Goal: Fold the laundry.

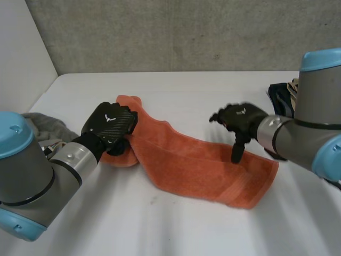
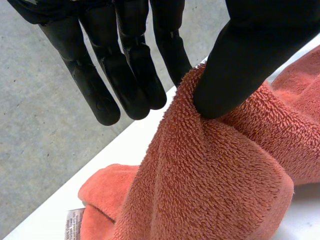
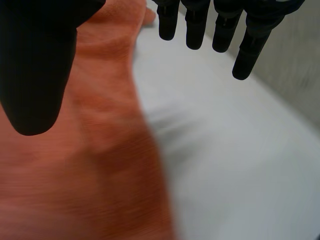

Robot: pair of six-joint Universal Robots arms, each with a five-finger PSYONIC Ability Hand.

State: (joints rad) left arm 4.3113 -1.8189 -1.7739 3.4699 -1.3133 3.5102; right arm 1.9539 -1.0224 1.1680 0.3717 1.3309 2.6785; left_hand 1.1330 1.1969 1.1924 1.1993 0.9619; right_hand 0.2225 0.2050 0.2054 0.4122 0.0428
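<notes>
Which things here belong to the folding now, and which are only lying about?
In hand:
orange towel
left hand, pinching its end
right hand, open above it

Lying about:
grey cloth
dark clothes
Both lie apart from the towel.

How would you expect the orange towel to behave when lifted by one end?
Probably floppy: the orange towel bunches and folds at the left hand. Its looped pile looks grippy, so unlikely to slip. Likely light: it lies thin and flat on the table.
</notes>
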